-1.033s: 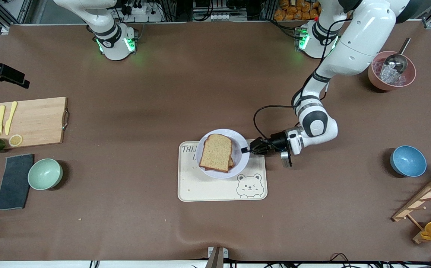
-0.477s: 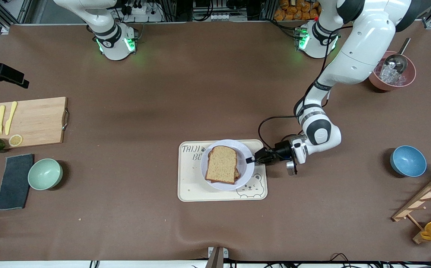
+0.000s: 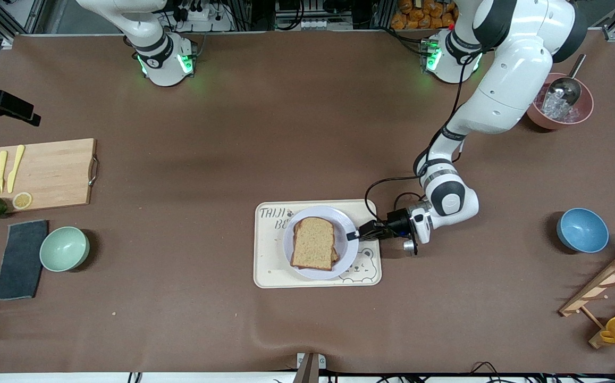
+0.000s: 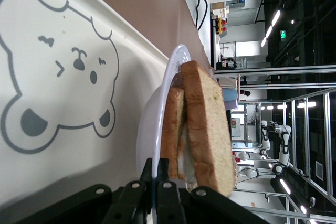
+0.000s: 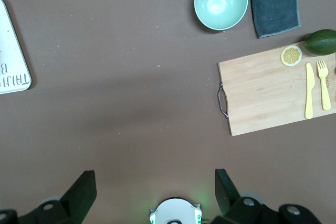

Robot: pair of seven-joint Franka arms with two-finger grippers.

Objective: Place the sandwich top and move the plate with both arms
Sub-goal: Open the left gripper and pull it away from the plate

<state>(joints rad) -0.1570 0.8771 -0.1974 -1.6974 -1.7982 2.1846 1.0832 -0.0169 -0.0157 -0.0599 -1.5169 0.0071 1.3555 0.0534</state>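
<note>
Already the speckled light-brown sandwich top [image 3: 313,242] lies on the stack on the small round lavender-white plate [image 3: 345,221], which sits on the cream bear-print tray [image 3: 269,274]. At the plate's three o'clock rim, the left gripper [image 3: 355,234] has its jaws clamped narrow on it. One-sided holding could tip the plate and slide the bread. The right gripper [image 5: 152,195] waits high over the desk [image 3: 233,133], jaws wide.

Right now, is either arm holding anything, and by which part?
The left gripper holds the plate by its rim, at the edge toward the left arm's end. The right gripper, raised over the table, is open and holds nothing.
</note>
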